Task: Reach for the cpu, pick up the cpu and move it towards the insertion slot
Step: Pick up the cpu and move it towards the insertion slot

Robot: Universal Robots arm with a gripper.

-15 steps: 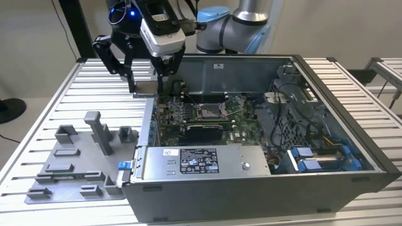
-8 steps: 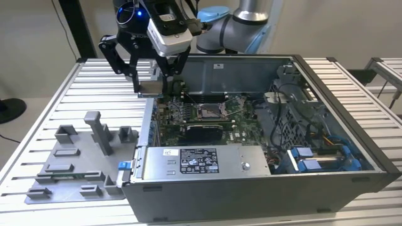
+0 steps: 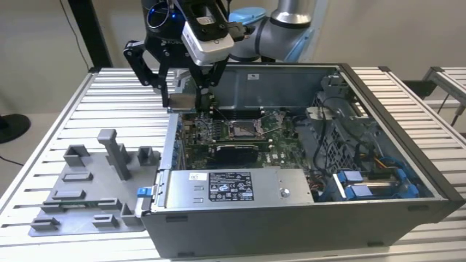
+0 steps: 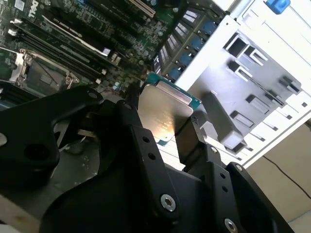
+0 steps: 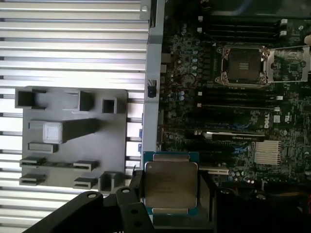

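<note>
While I watch: gripper (image 5: 170, 187) clamped on cpu (image 5: 170, 183), lifted
cpu pos: over case (image 3: 407, 164) wall, beside mobo (image 5: 218, 126)
slot: insertion slot (image 5: 244, 65) open, well apart from cpu

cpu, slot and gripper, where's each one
cpu (image 5: 170, 187): first wrist view, centre of its silvery lid.
slot (image 5: 242, 66): first wrist view, dark centre inside the metal frame.
gripper (image 3: 186, 102): exterior view, between the fingertips.
</note>
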